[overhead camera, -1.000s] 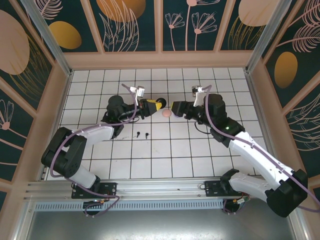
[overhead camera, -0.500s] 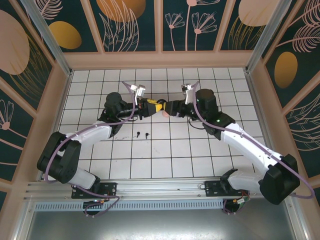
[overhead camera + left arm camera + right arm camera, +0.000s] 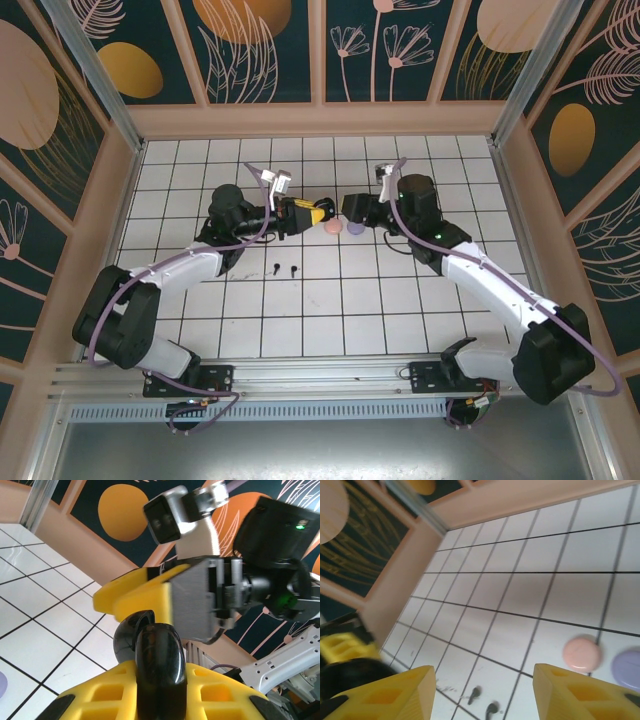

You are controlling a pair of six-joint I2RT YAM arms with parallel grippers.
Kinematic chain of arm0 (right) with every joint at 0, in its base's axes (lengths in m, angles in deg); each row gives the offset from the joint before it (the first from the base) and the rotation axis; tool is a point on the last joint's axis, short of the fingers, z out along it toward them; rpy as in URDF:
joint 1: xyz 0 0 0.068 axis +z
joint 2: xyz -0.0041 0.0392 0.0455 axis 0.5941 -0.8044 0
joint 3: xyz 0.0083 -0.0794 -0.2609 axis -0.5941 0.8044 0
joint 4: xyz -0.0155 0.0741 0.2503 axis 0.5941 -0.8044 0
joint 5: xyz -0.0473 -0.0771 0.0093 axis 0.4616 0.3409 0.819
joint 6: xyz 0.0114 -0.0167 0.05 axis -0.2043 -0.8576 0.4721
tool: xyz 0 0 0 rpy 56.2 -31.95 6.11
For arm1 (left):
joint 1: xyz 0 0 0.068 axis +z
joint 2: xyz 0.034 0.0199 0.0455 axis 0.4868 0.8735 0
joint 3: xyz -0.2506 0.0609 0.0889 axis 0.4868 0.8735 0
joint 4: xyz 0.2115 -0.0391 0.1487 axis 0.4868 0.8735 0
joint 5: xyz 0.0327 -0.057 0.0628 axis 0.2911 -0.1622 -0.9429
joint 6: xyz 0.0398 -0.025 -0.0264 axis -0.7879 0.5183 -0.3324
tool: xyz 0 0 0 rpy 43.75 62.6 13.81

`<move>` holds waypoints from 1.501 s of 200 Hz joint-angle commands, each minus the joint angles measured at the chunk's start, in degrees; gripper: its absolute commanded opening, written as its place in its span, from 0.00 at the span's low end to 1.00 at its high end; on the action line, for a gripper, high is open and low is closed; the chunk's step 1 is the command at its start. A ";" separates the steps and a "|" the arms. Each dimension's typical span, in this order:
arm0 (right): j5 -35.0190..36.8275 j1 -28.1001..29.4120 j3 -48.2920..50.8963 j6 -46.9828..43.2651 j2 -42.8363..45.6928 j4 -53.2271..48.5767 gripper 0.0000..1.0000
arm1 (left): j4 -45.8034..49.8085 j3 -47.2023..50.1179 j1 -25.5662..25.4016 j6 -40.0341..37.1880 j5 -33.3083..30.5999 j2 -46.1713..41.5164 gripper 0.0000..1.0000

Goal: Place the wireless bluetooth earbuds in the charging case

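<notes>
- Grip of the left pincer (image 3: 319, 212): clenched on the black charging case (image 3: 156, 670), a glossy rounded piece standing on edge between its two yellow fingers (image 3: 95, 700).
- Right pincer (image 3: 485, 675): released, its yellow fingers well apart with nothing between them.
- The right pincer faces the left pincer tip to tip, close in front of the held case. Whether it touches the case cannot be told.
- Black earbuds (image 3: 292, 269): a pair lying on the white tiled table (image 3: 300, 310), side by side and not touching each other.
- The pair sits near the left pincer on the side toward the arm bases, outside both pincers. From the right wrist they show on the tiles in the gap between its spread fingers.
- Pink disc (image 3: 330, 229): flat on the table just on the base side of the gap between the two pincer tips, touching neither.
- Lilac disc (image 3: 353, 229): flat just beside the pink disc with a narrow gap, close by the right pincer's tip and farther from the left pincer.
</notes>
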 commanded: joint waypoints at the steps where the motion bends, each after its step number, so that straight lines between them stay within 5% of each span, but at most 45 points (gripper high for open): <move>1: 0.23 -1.69 1.84 1.58 0.93 1.90 0.54 | -2.50 -1.70 -0.16 0.02 1.38 -1.71 0.00; 58: -8.94 -1.09 1.48 1.69 6.18 2.16 0.54 | -2.81 -1.85 -0.19 0.42 1.20 -1.11 0.00; 145: -5.36 6.29 -5.54 0.18 0.81 0.92 0.54 | -2.39 -2.67 -0.33 0.40 0.85 -0.72 0.00; 211: -2.41 1.99 1.71 1.86 -0.23 2.56 0.47 | -2.33 -2.49 -0.46 0.41 1.02 -2.15 0.00; 300: -8.47 -1.04 3.05 2.06 6.82 2.54 0.46 | -3.06 -1.98 -0.76 0.67 1.46 -1.76 0.00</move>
